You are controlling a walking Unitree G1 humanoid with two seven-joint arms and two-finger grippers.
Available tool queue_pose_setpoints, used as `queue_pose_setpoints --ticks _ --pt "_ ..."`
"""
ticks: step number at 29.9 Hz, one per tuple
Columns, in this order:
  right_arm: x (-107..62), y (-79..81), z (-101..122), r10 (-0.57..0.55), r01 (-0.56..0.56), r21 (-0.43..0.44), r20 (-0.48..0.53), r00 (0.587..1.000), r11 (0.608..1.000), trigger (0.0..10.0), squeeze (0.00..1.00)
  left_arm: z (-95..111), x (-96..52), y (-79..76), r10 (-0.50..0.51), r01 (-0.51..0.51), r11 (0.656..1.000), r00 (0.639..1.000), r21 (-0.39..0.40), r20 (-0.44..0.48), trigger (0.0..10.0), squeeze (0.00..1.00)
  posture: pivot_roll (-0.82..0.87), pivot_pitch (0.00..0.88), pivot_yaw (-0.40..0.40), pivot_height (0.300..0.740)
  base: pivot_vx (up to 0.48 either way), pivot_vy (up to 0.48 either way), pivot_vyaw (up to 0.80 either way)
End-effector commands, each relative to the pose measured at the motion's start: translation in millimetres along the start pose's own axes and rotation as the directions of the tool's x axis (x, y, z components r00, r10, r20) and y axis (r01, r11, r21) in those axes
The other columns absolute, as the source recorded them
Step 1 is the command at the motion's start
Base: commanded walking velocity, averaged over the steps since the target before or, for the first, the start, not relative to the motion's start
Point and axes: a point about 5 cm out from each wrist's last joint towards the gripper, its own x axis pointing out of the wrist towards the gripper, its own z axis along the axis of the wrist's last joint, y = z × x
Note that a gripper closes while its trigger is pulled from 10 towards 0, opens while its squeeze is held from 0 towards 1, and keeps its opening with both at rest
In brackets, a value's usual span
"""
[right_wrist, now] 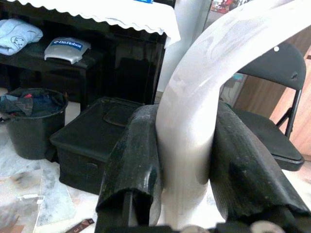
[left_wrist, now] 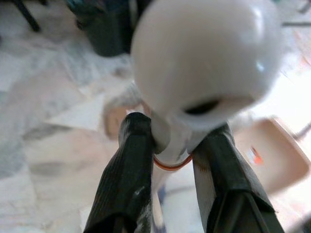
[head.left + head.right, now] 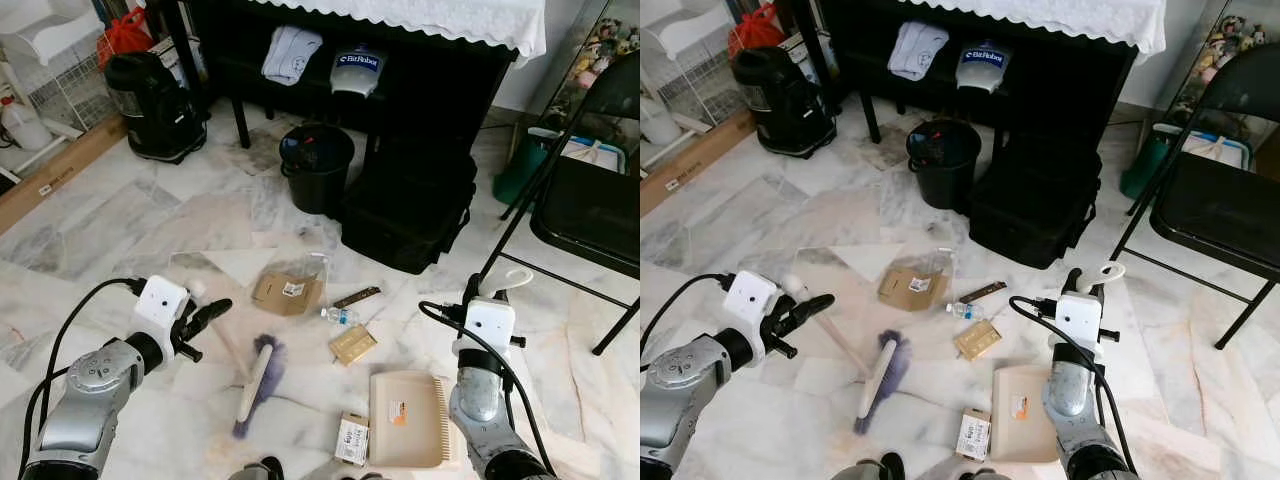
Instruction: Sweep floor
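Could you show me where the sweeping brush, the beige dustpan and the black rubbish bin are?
White-handled brush with purple bristles [image 3: 257, 377], left eye view, on the head's white back.
Beige plastic dustpan [image 3: 405, 432], left eye view, on its flat tray.
Round black plastic bin [image 3: 316, 170], left eye view, on its front wall.

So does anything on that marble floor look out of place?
Yes: litter lies scattered between the grippers: a flattened brown cardboard box, a small plastic bottle on its side, a gold packet and a small white carton beside the beige dustpan.
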Motion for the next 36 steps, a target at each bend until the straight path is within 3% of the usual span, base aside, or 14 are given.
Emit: queue_pose_setpoints --ticks 1,6,10,18,21,25,32,36 --pt "4.0 -4.0 3 -0.018 0.018 -0.002 0.014 1.000 1.000 10.0 0.00 -21 -3.1 -12.6 -0.086 0.080 0.995 0.991 -0.065 -0.099 10.0 0.00 0.05 0.164 0.002 0.740 0.000 0.000 0.00" --pt "4.5 -4.2 3 -0.016 0.016 -0.005 0.015 1.000 1.000 10.0 0.00 -20 -7.2 -21.3 -0.195 0.179 0.971 0.976 -0.158 -0.094 10.0 0.00 0.06 0.159 0.002 0.740 0.000 0.000 0.00" --pt "3.7 -2.3 2 -0.012 0.012 -0.007 0.010 1.000 1.000 10.0 0.00 -13 -8.0 -36.0 -0.291 0.278 0.914 0.957 -0.297 -0.002 10.0 0.00 0.05 0.159 0.003 0.740 0.000 0.000 0.00" --pt "3.7 -2.8 2 -0.012 0.012 -0.009 0.011 1.000 1.000 10.0 0.00 -8 -4.6 -44.5 -0.295 0.297 0.866 0.953 -0.402 0.067 10.0 0.00 0.05 0.161 0.003 0.740 0.000 0.000 0.00" --pt "4.0 -3.5 2 -0.015 0.016 -0.009 0.011 1.000 1.000 10.0 0.00 -1 3.0 -56.5 -0.286 0.308 0.824 0.951 -0.476 0.119 10.0 0.00 0.05 0.160 0.004 0.740 0.000 0.000 0.00" --pt "2.3 1.9 2 0.011 -0.011 0.007 0.003 1.000 1.000 10.0 0.00 9 12.8 -60.9 -0.239 0.289 0.806 0.957 -0.517 0.163 10.0 0.00 0.05 0.159 0.004 0.740 0.000 0.000 0.00" --pt "0.7 3.6 1 0.028 -0.028 0.013 -0.002 1.000 1.000 10.0 0.00 20 22.4 -57.4 -0.158 0.253 0.792 0.964 -0.555 0.213 10.0 0.00 0.04 0.157 0.005 0.740 0.000 0.000 0.00" --pt "0.0 2.2 0 0.030 -0.030 0.012 -0.007 1.000 0.999 10.0 0.00 31 21.8 -57.5 -0.142 0.278 0.751 0.954 -0.599 0.265 10.0 0.00 0.05 0.158 0.002 0.740 0.000 0.000 0.00"
